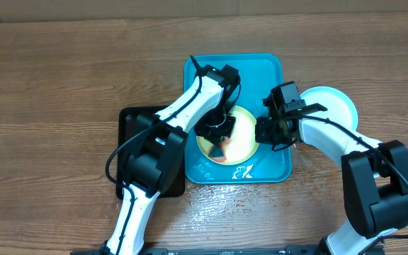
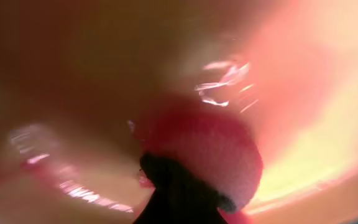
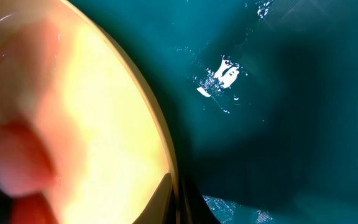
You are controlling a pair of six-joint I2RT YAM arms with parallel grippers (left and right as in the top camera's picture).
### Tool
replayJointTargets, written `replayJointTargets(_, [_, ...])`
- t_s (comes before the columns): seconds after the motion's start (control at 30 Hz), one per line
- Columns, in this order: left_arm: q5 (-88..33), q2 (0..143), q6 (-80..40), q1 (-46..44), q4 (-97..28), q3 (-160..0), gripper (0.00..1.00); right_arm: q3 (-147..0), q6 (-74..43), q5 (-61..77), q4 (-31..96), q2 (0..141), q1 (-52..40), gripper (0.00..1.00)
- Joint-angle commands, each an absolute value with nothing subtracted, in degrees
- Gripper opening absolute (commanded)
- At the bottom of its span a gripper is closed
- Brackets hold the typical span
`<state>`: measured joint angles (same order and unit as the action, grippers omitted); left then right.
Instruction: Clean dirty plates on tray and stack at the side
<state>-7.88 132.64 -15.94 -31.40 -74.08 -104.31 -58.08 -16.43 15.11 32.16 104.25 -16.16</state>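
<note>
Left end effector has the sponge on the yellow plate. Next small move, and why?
Probably a short sponge stroke toward the reddish smear on the yellow plate; the right end effector grips its rim, so it should hold.

Left tool [image 1: 218, 136], right tool [image 1: 266, 132] (both closed)

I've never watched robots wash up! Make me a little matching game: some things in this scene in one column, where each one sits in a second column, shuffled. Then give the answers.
Things
1. yellow-green plate
2. light blue plate
3. black tray
4. turquoise tray

Places
A. on the wooden table, to the right of the turquoise tray
B. in the middle of the table, carrying a plate
C. lying on the turquoise tray
D. beside the turquoise tray's left edge

Pairs: 1-C, 2-A, 3-D, 4-B
</note>
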Motion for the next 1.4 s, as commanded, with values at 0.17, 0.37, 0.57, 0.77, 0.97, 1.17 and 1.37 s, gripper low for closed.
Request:
replayJointTargets(0.17, [24.0,133.7,-24.5,-28.6,-74.5,-104.2,0.04,-56.3,-15.4,10.8,33.1,105.8,-15.7,0.04])
replayJointTargets(0.37, [30.4,133.7,-24.6,-28.2,-73.2,-105.5,0.04,-56.2,-14.9,10.4,33.6,105.8,-15.7,0.04])
replayJointTargets(0.57, [31.1,133.7,-24.9,-27.6,-72.8,-110.0,0.04,-56.2,-14.9,10.1,33.8,105.8,-15.7,0.04])
replayJointTargets(0.77, [29.1,133.7,-23.6,-27.5,-72.0,-111.3,0.04,-56.2,-15.0,10.1,33.7,105.8,-15.7,0.04])
replayJointTargets(0.97, [17.6,133.6,-19.7,-27.6,-73.8,-111.8,0.04,-56.2,-15.0,10.1,33.7,105.8,-15.7,0.04])
replayJointTargets(1.17, [10.0,132.2,-18.0,-27.6,-76.5,-115.2,0.04,-56.2,-15.0,10.0,33.7,105.8,-15.7,0.04])
replayJointTargets(1.37, [0.6,129.6,-14.9,-28.1,-76.0,-118.1,0.04,-56.2,-15.0,10.0,33.7,105.8,-15.7,0.04])
